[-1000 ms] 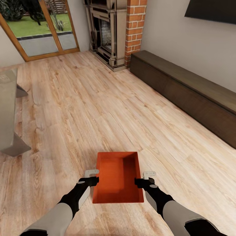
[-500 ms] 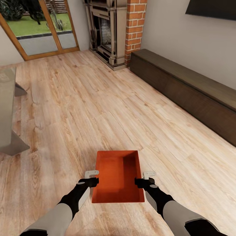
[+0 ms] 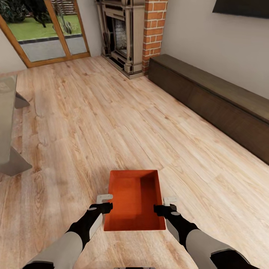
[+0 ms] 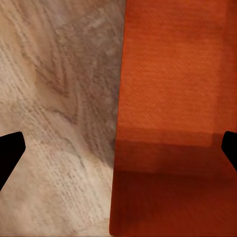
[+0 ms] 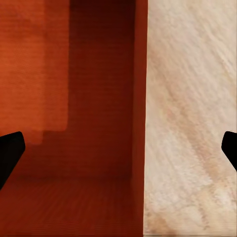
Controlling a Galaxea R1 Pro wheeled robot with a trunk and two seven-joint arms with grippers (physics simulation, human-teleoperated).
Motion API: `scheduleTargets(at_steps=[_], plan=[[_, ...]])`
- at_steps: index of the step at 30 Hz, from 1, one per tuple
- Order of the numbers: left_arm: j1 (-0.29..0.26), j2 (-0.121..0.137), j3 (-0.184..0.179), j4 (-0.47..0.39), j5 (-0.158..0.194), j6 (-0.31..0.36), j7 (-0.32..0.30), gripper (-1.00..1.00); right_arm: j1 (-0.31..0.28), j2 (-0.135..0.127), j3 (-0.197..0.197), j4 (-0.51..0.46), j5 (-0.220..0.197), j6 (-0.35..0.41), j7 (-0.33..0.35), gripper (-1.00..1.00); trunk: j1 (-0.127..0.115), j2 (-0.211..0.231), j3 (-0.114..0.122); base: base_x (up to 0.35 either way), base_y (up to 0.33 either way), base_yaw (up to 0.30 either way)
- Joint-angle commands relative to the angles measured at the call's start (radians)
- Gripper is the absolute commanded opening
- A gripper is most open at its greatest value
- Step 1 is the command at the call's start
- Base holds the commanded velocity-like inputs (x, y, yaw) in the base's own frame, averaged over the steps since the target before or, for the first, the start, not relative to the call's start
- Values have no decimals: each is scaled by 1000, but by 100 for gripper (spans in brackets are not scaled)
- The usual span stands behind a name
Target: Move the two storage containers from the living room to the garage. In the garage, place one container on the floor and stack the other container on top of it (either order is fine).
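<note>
Here one red-orange storage container (image 3: 134,200), open top up, sits between the two grippers above the light wood plank floor (image 3: 93,123) of the living room. Left gripper (image 3: 105,202) is at its left wall, right gripper (image 3: 165,205) at its right wall; in both wrist views the dark fingertips (image 4: 11,153) stand wide apart, straddling a container wall. Whether they pinch it, I cannot tell. Beyond: brick fireplace (image 3: 140,35), long dark wooden bench (image 3: 213,101) along the right wall, glass patio door (image 3: 45,31), grey low table (image 3: 9,127) at the left edge.
</note>
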Motion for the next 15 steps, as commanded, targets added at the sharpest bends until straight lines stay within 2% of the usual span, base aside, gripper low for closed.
scheduleTargets(at_steps=[1, 7, 15], plan=[[0, 0, -2, -2, 8, 5, 5, 100, -1, 0, 8, 5, -9, -3, -5, 100, 4, -7, -4, 0, 0, 0], [0, 0, -2, -3, 9, 5, 4, 100, -1, -9, 9, 13, -5, -9, -5, 100, 27, -49, -23, 0, 0, 0], [0, 0, -3, -3, 8, 5, 2, 100, -1, -24, 9, 44, -2, -13, -5, 100, 27, -49, -23, 0, 0, 0]])
